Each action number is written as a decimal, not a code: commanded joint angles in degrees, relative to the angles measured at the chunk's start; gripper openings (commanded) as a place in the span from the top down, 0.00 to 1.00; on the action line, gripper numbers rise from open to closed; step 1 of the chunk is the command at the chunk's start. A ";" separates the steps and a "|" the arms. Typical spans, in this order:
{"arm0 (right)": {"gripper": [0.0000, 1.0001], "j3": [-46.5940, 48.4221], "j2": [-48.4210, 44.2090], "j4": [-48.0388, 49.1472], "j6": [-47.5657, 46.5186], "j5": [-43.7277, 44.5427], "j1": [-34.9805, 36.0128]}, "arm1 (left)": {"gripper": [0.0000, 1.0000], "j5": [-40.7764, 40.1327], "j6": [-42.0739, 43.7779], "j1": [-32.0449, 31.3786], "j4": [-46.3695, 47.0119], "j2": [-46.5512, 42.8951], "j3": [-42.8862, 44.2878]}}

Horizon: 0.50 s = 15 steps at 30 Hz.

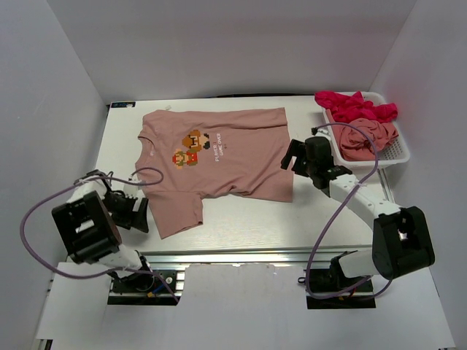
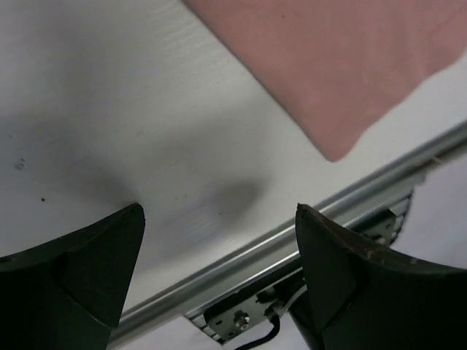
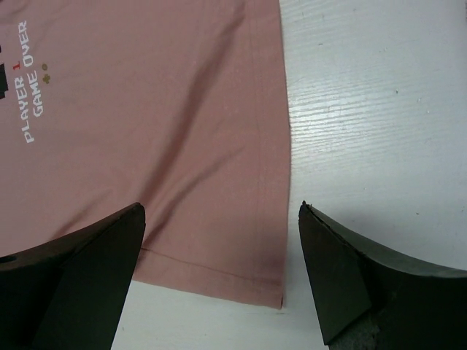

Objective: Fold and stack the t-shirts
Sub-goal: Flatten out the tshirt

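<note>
On the white table (image 1: 241, 219) a pink t-shirt (image 1: 241, 171) reads "PLAYER 1 GAME OVER"; left and right jaws stand apart, empty.

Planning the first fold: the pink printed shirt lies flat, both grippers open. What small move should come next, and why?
Probably lower the right gripper onto the hem corner of the t-shirt and close: its open jaws straddle that corner, while the left gripper is over bare table beside the sleeve.

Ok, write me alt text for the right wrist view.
The hem corner of a salmon-pink t-shirt lies flat on the white table, with PLAYER 1 GAME OVER printed at the left edge. The right claw hangs open above it, the hem corner showing between its two dark fingers.
</note>
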 commanded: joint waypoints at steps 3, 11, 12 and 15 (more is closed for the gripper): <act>0.11 2.19 1.39 2.04 0.04 0.63 0.25 | 0.06 -10.47 -10.73 -8.47 20.74 -9.25 -7.54; 0.11 2.10 4.46 2.13 -0.67 2.48 0.25 | 0.05 -8.28 -11.80 -10.16 21.72 -3.98 -5.96; 0.11 2.19 5.08 2.13 -0.75 2.57 0.25 | 0.06 -8.01 -11.54 -10.86 21.02 -2.67 -5.44; 0.11 2.19 7.62 2.13 0.03 2.14 0.25 | 0.06 -7.14 -10.49 -12.35 19.01 -0.29 -4.56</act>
